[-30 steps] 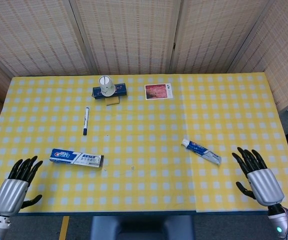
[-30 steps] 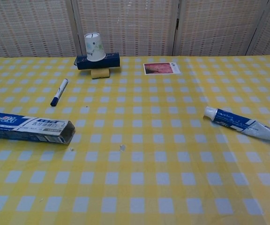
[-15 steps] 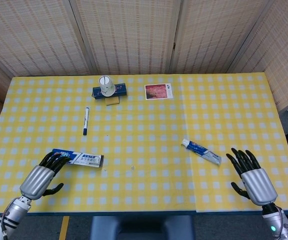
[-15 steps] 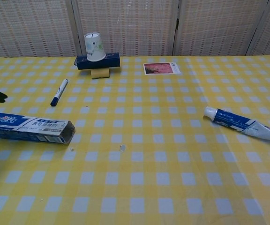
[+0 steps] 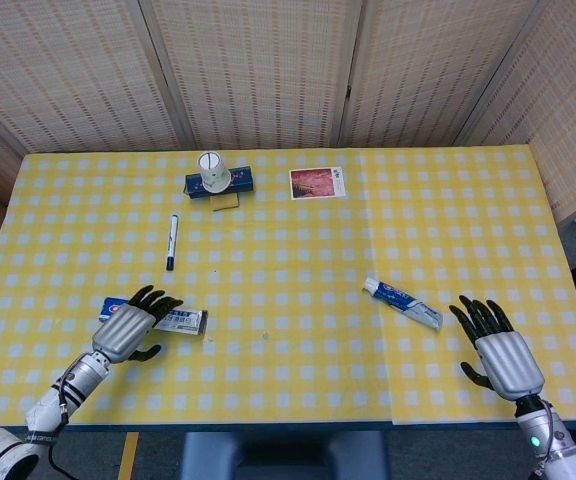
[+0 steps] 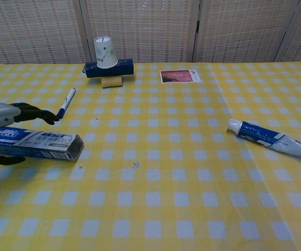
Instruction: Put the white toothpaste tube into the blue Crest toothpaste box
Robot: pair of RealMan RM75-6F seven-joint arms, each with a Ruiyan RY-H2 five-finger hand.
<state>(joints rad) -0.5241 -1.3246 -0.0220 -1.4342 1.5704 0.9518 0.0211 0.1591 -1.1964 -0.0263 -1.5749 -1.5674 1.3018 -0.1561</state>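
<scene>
The blue Crest box [image 5: 182, 321] [image 6: 41, 143] lies flat at the front left of the table, its open end facing right. My left hand [image 5: 128, 328] [image 6: 7, 116] hovers over the box's left end. Its fingers [image 6: 35, 112] stretch out above and behind the box and its thumb sits in front, not closed on it. The white toothpaste tube [image 5: 403, 304] [image 6: 270, 139] lies on the right, cap pointing to the far left. My right hand [image 5: 498, 350] is open, palm down, just right of the tube and apart from it; the chest view does not show it.
A marker [image 5: 172, 241] [image 6: 65, 102] lies behind the box. At the back stand an upturned paper cup [image 5: 212, 170] on a dark blue box [image 5: 240, 180], a yellow sponge [image 5: 226, 202] and a picture card [image 5: 317, 183]. The yellow checked table [image 5: 288, 270] ends close behind both hands.
My left hand has moved right and forward from the table's front-left corner to over the box's left end. The right hand has crept slightly toward the tube. Box and tube have not moved.
</scene>
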